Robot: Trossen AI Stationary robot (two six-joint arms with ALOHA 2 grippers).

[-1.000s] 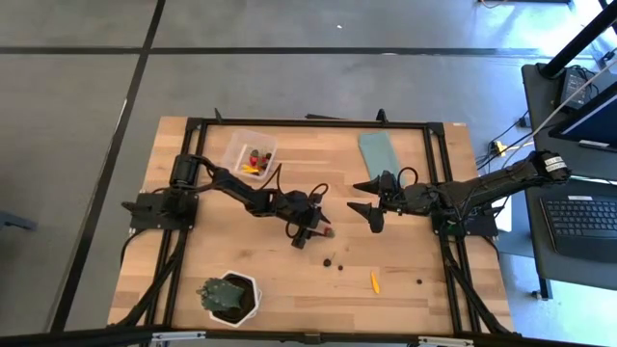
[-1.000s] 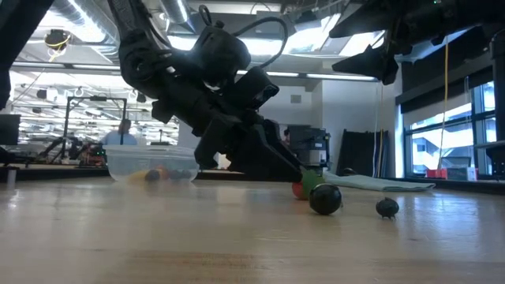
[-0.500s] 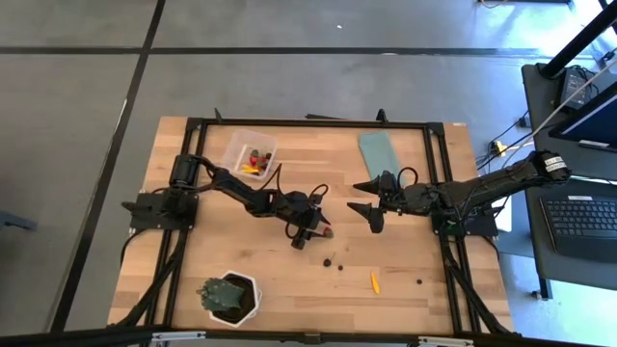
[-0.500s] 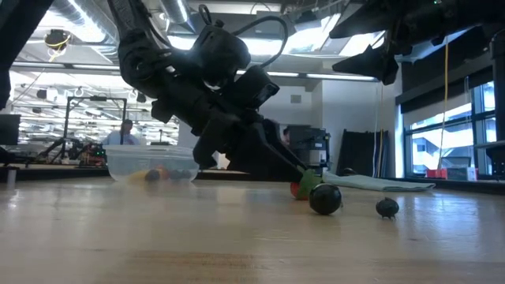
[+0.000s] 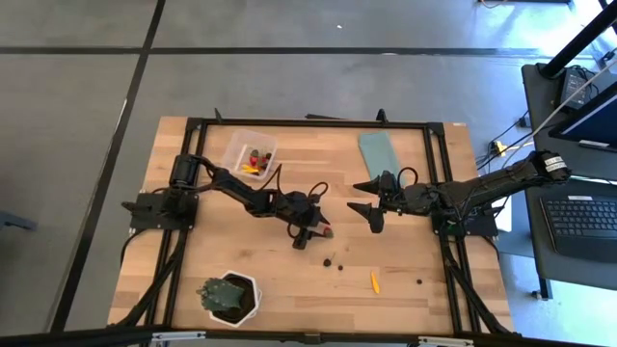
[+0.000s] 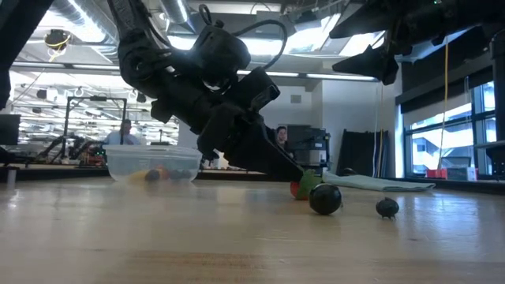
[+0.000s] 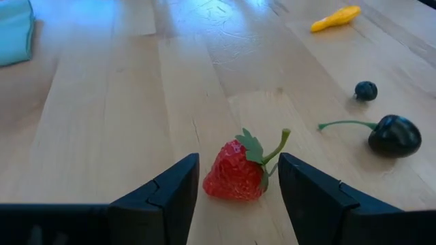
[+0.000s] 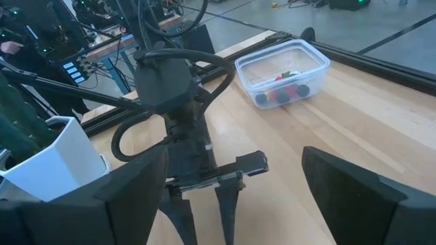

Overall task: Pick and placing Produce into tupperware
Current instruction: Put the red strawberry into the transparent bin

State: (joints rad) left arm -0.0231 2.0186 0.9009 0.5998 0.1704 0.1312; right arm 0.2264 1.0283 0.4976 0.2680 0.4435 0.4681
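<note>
A red strawberry (image 7: 235, 178) with a green stem lies on the wooden table (image 5: 231, 246), near its middle. My left gripper (image 5: 320, 233) slants down to it, open, one finger on each side of the berry, with small gaps showing in the left wrist view. The clear tupperware (image 5: 251, 152) stands at the far left with several red, yellow and dark pieces inside. More produce lies loose: a dark cherry (image 7: 394, 135), a blueberry (image 7: 366, 90), a yellow-orange piece (image 5: 374, 281) and a dark piece (image 5: 418, 280). My right gripper (image 5: 359, 197) hangs open above the table, right of centre.
A flat teal cloth (image 5: 378, 152) lies at the far side, right of centre. A green plant in a white pot (image 5: 229, 297) stands near the front left edge. Black frame rails run along the table's edges. People and benches show in the room behind.
My left gripper has rolled a little about its own pointing line while staying at the strawberry; its fingers keep the same gap. The strawberry and the other pieces have stayed where they were.
</note>
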